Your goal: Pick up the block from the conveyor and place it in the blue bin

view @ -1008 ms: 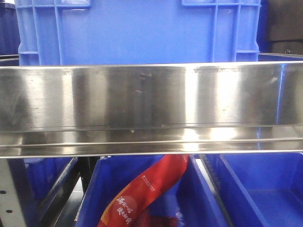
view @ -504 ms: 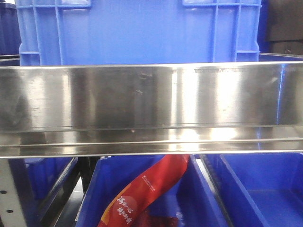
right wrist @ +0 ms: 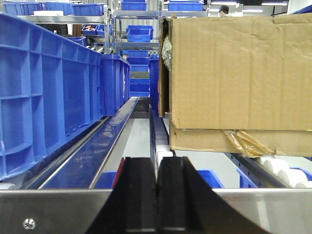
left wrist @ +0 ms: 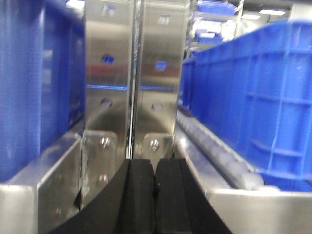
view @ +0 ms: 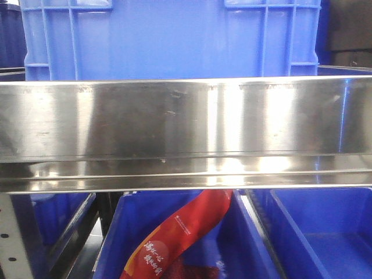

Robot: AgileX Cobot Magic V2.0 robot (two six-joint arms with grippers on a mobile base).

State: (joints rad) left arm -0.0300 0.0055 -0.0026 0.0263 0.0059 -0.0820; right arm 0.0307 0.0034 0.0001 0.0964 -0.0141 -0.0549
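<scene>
No block and no dark grey conveyor belt show in any view. My left gripper (left wrist: 155,168) is shut and empty, its black fingers pressed together, close in front of two upright steel brackets (left wrist: 134,73). My right gripper (right wrist: 157,168) is shut and empty, just above a horizontal steel rail (right wrist: 53,209). Open blue bins (view: 325,232) sit below the steel rail (view: 186,122) in the front view. One bin (view: 244,250) holds a red packet (view: 180,232). Neither gripper shows in the front view.
A large blue crate (view: 168,38) stands behind the rail. Blue crates (left wrist: 253,97) flank the left gripper, beside a roller track (left wrist: 214,151). In the right wrist view a cardboard box (right wrist: 234,73) sits on rollers at the right and blue crates (right wrist: 44,87) line the left.
Only the reflections on the steel rail shift a little; nothing else has visibly moved.
</scene>
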